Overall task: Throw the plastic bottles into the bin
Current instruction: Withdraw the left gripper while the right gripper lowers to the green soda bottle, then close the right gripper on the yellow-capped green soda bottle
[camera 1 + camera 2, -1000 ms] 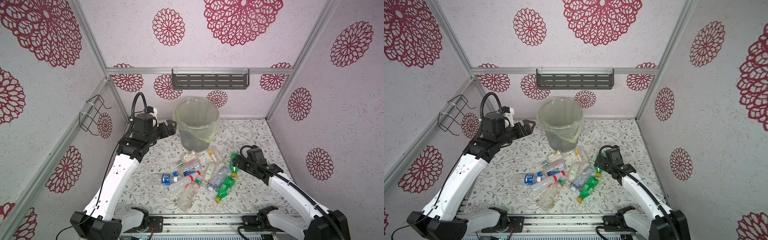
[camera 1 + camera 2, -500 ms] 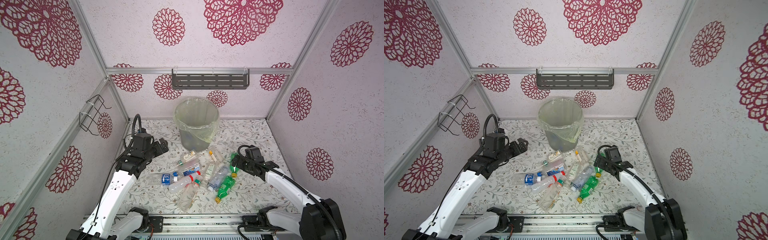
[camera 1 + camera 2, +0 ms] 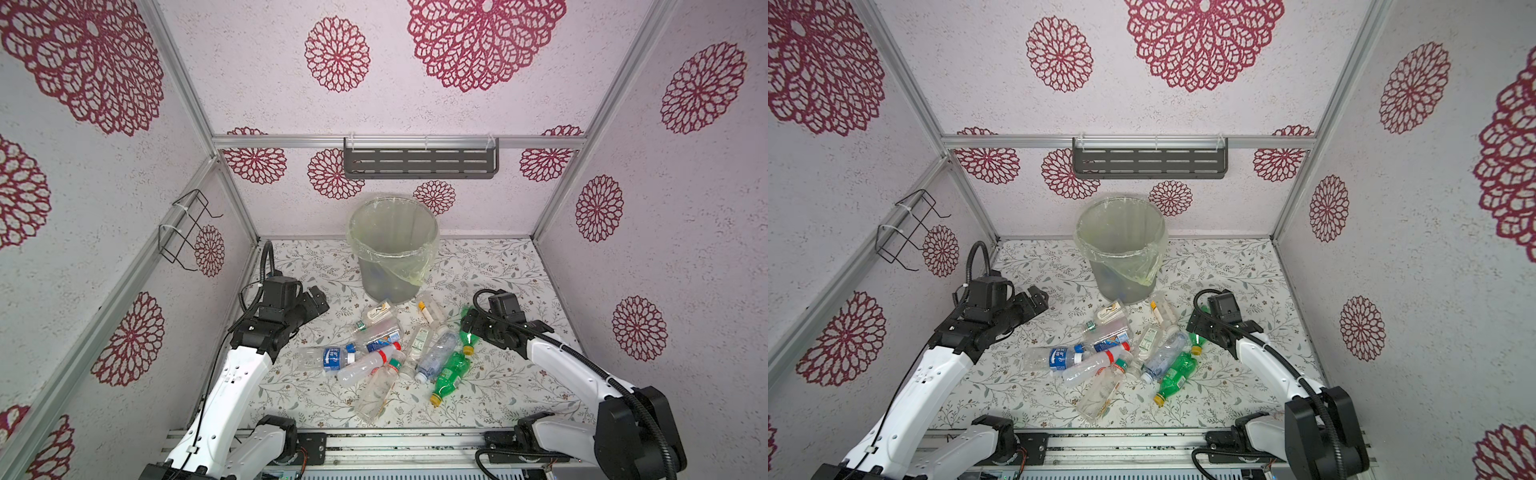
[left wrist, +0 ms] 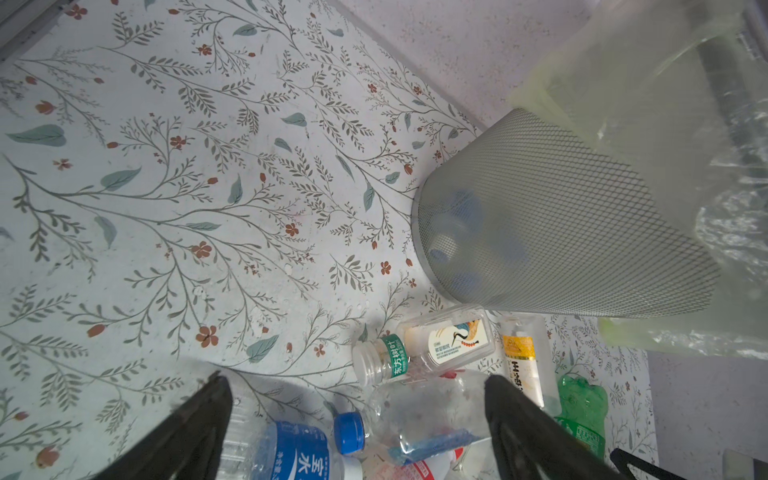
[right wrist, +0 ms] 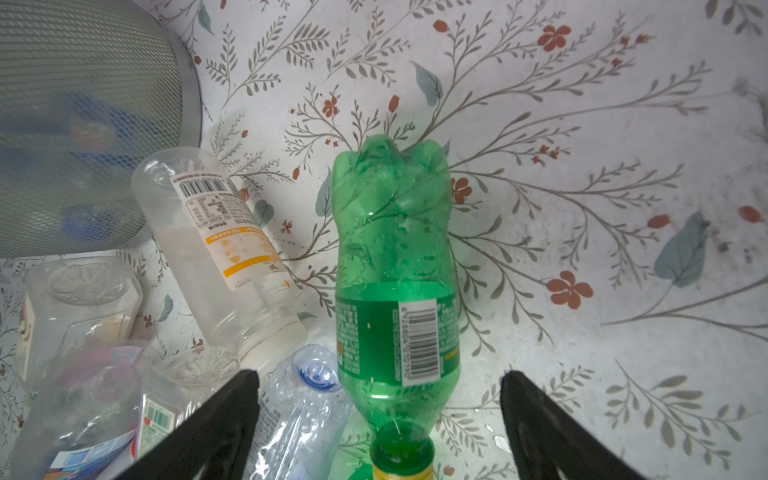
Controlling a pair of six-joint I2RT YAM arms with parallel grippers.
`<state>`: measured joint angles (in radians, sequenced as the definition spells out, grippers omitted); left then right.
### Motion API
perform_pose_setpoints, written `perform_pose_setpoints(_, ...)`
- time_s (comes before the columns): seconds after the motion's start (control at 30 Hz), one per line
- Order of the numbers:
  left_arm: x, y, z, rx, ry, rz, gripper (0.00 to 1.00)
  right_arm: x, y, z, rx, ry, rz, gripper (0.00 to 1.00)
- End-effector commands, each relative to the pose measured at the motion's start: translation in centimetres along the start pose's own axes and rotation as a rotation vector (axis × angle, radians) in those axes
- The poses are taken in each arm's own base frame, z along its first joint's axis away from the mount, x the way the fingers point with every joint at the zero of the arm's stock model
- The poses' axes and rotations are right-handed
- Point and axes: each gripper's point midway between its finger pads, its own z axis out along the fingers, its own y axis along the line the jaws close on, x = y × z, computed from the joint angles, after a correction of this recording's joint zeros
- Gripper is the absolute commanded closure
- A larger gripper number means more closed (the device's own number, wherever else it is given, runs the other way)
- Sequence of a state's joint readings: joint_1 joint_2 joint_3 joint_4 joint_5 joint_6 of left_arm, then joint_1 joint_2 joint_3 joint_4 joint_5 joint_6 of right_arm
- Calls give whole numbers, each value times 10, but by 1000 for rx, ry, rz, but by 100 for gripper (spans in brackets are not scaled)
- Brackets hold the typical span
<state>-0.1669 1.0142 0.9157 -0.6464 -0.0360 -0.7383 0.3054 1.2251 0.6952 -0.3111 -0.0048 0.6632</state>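
Observation:
Several plastic bottles (image 3: 386, 349) lie in a heap on the floral floor in front of the bin (image 3: 392, 249), a grey basket lined with a yellowish bag. My right gripper (image 3: 465, 328) is low at the heap's right edge. In the right wrist view it (image 5: 379, 374) stands open astride a green bottle (image 5: 395, 257), with a gap on each side of the neck. My left gripper (image 3: 318, 301) hovers open left of the heap. In the left wrist view it (image 4: 355, 380) frames a clear blue-capped bottle (image 4: 415, 419) without touching it.
A dark slotted shelf (image 3: 419, 162) hangs on the back wall above the bin, and a black wire rack (image 3: 183, 228) on the left wall. A second green bottle (image 3: 451, 372) lies nearer the front. Blue shapes show through the bin's mesh wall (image 4: 561, 216).
My left arm has come down from beside the bin's rim to hover well above the floor, left of the heap. The right gripper has edged in over the green bottle.

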Motion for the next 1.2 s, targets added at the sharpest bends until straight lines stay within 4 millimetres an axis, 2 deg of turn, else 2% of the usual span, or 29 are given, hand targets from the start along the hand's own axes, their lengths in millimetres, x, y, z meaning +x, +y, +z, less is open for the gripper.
perform_pose_setpoints(0.0, 0, 6, 2, -9, -10, -18, 3, -10, 7, -1, -15, -18, -24, 9)
perform_pose_setpoints(0.33, 11, 21, 7, -39, 8, -37, 3, -8, 5, 13, 4, 13, -40, 17)
perform_pose_setpoints(0.83, 16, 32, 9, -53, 10, -63, 3, -15, 8, 36, 36, 48, -64, 22)
perform_pose_setpoints(1.17, 17, 37, 10, -63, 11, -76, 3, -9, 5, 53, 54, 97, -64, 31)
